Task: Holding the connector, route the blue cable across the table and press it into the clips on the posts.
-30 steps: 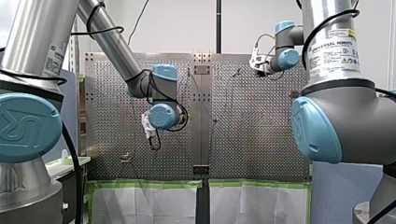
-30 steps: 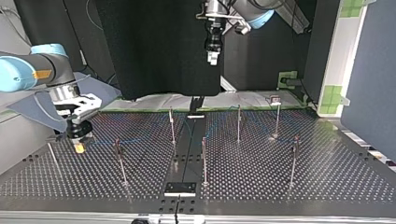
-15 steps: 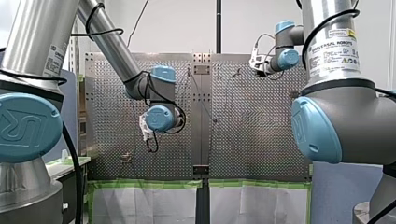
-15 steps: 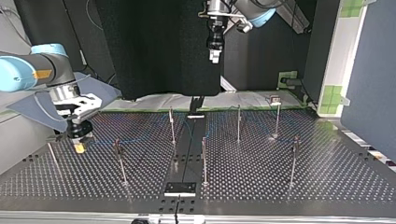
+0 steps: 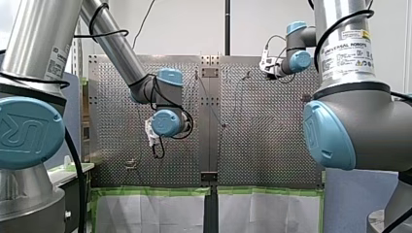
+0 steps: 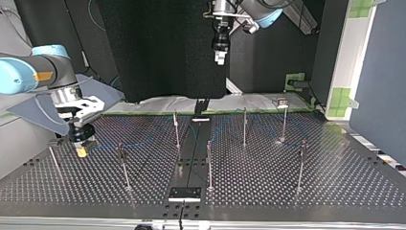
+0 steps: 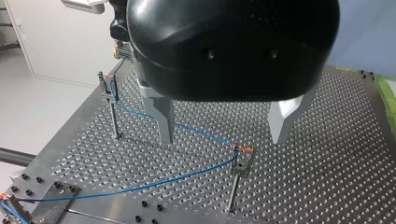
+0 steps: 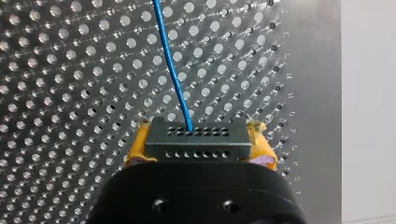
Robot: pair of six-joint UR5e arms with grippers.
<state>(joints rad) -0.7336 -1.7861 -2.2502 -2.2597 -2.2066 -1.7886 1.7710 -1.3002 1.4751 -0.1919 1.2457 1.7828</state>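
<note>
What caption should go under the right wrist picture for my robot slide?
My right gripper pinches the grey connector between yellow pads, its blue cable running off over the perforated table.

perforated table (image 6: pixel 335 191) bears upright posts (image 6: pixel 209 165), blue cable (image 7: pixel 140 188) strung between them.

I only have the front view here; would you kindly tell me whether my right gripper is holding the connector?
Observer: Yes; the right wrist view shows the right gripper shut on the connector, yellow pads at both ends.
Operator: Thank you. Where does the cable go from there?
Observer: The blue cable leaves the connector's middle and runs ahead over the table.
Operator: And the other arm?
Observer: The left gripper is open and empty in the left wrist view, above cable strung between clips on two posts.
</note>
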